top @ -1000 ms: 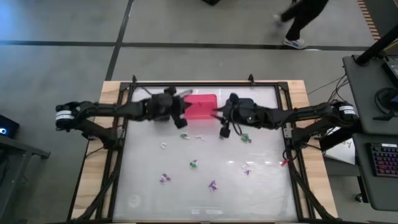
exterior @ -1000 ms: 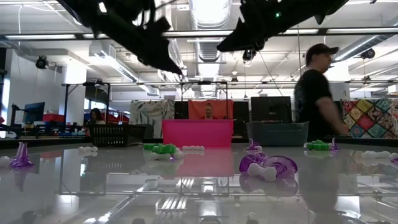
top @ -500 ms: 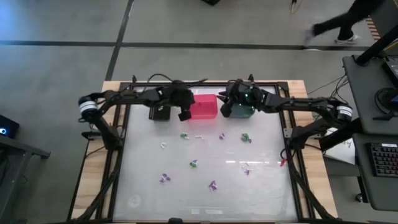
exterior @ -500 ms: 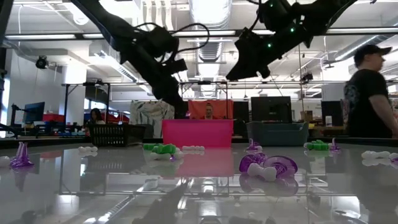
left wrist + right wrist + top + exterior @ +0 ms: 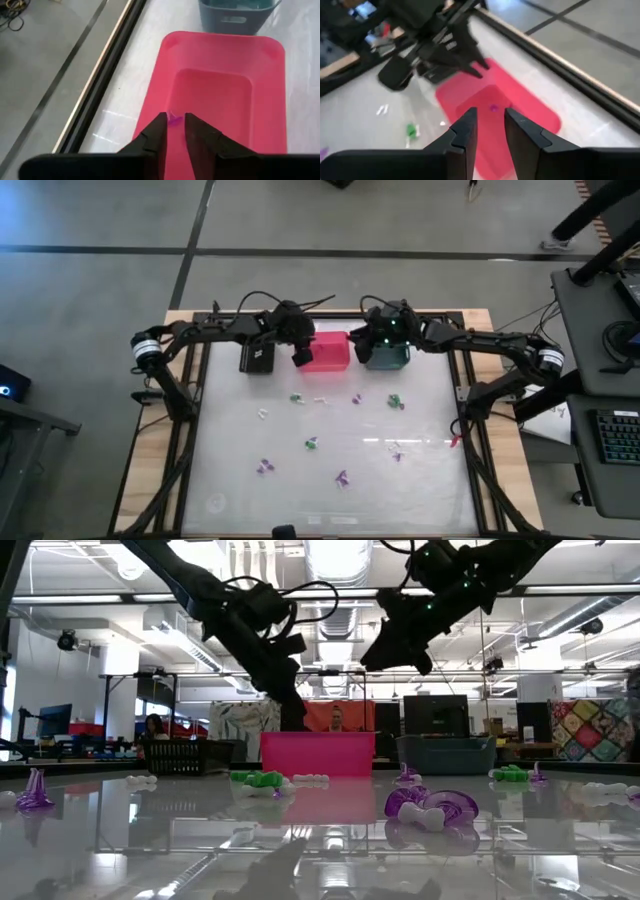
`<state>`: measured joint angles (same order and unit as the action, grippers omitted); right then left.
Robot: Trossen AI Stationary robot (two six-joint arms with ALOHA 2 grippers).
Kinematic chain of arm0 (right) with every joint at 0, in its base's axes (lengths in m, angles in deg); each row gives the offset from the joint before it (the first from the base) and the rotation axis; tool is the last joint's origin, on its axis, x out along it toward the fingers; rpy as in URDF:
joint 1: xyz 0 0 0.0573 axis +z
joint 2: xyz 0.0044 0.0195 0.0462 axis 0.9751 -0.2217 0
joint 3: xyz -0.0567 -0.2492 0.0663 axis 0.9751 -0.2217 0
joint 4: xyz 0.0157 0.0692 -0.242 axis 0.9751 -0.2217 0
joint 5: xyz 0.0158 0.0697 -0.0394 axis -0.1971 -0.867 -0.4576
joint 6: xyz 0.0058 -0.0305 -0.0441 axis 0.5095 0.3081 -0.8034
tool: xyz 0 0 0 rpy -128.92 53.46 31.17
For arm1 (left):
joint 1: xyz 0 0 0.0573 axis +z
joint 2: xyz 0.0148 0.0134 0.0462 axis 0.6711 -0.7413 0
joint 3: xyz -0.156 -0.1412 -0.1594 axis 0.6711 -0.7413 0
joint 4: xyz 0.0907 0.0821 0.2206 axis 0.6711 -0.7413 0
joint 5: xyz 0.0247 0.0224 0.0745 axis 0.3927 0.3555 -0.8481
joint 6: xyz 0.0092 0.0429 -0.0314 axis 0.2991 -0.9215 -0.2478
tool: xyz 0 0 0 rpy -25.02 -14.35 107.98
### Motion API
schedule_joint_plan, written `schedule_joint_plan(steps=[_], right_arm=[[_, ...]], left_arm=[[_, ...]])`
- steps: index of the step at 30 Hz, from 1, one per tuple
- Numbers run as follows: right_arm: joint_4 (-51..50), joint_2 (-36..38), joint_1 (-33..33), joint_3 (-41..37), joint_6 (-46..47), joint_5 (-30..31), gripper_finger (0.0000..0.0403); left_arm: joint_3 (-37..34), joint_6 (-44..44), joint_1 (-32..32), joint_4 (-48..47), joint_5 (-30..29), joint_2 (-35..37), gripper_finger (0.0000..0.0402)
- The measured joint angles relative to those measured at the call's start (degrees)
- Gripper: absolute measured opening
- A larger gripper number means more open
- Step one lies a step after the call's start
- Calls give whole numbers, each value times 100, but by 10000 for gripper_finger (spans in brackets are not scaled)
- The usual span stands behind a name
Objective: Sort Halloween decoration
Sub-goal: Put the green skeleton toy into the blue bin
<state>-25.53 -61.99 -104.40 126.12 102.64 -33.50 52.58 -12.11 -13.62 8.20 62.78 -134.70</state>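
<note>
Over the left end of the pink bin (image 5: 328,351) my left gripper (image 5: 174,119) slants down, open by a narrow gap. A tiny purple trinket (image 5: 493,107) shows inside the pink bin below its tips, apart from the fingers. My right gripper (image 5: 490,122) stands open and empty above the gap between the pink bin and the teal bin (image 5: 390,356). Several green, white and purple trinkets lie loose on the table: green (image 5: 297,398), purple (image 5: 355,398), green (image 5: 311,444), purple (image 5: 342,478).
A black bin (image 5: 257,358) stands left of the pink one; all three bins line the table's far edge. A black frame (image 5: 196,420) borders the glossy tabletop. The near half of the table holds only a few scattered trinkets.
Both grippers have come lower and now stand over the bins, the left at the pink bin, the right between pink and teal. The trinkets on the table have stayed in place. A person behind the table has walked off to the right.
</note>
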Motion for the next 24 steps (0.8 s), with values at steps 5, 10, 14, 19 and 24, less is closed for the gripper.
schedule_joint_plan(steps=[5, 10, 14, 19, 24], right_arm=[[-275, 4, 265, 7, -391, -45, 90], [-711, 4, 608, 5, 347, -143, 79], [-1442, 4, 936, 9, 1210, -362, 70], [-2313, 3, 1512, 9, 1792, -422, 68], [-3164, -49, 1903, 11, 2460, -255, 68]], left_arm=[[-56, -71, -44, -514, 2, 18, 73], [-79, 314, -433, -560, 167, 457, 75], [-109, 562, -931, -562, 184, 901, 75], [-305, 812, -1600, -282, 185, 1522, 75], [-874, 1098, -2215, 602, 181, 2098, 75]])
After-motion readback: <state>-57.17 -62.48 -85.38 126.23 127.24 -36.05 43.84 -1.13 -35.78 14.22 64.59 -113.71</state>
